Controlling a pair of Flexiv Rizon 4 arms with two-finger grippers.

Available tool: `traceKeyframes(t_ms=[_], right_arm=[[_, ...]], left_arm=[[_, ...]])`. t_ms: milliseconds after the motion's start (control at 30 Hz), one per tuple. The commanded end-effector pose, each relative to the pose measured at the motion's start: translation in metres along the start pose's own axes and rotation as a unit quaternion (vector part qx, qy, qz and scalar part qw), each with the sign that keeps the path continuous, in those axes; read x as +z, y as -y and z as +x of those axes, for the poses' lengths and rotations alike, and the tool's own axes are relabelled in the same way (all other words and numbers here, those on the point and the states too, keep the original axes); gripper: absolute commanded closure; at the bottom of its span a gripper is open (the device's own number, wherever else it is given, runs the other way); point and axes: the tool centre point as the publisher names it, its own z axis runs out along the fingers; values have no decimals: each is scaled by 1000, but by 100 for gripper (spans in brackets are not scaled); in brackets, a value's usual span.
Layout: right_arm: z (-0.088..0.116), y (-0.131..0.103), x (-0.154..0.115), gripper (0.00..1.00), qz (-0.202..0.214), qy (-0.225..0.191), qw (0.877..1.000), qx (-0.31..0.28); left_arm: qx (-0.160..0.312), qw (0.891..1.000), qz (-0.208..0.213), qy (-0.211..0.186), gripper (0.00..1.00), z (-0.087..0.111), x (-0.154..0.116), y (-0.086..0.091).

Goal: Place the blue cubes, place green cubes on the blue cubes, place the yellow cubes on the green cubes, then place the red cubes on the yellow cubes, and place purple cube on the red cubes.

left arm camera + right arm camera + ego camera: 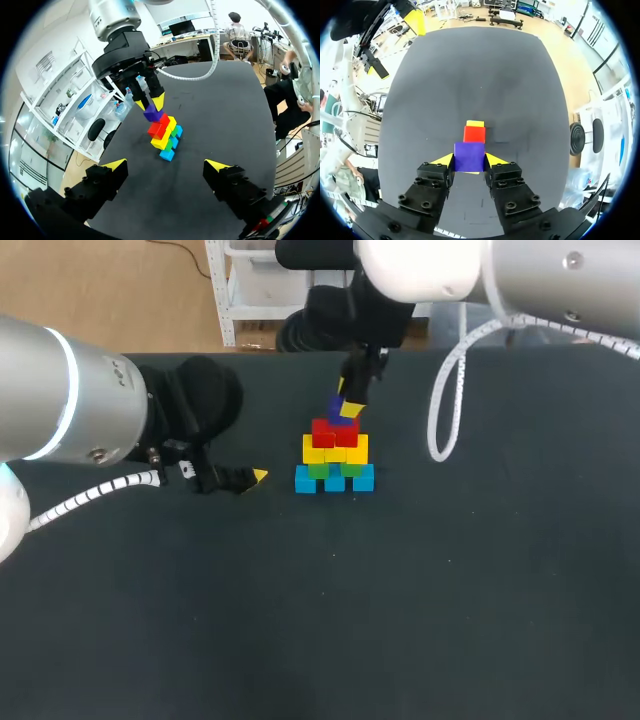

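Head view: right end effector (347, 402) grips the purple cube (338, 408) directly over the red cubes (334, 432) topping the pyramid (335, 455); left end effector (166, 165) sits spread wide at its nine o'clock.

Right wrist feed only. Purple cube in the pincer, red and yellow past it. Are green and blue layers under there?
Observer: Yes. Head view shows green cubes on blue cubes, beneath the yellow cubes.
Operator: Purple down on red?
Observer: In the left wrist view the purple cube, held in the right pincer, looks to touch the red cubes; a small gap can't be ruled out.
Operator: Left arm?
Observer: Left pincer is open and empty, apart from the cubes.
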Motion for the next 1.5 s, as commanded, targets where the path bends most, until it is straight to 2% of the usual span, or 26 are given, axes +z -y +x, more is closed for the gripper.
traceKeyframes(t_ms=[33, 1500], right_arm=[[-4, 2, 3, 100, -5, -5, 1000, 0], [-5, 4, 11, 100, -7, -31, 1000, -2]], left_arm=[[-1, 1000, -3, -1, 0, 0, 1, 1], [-1, 1000, -3, -1, 0, 0, 1, 1]])
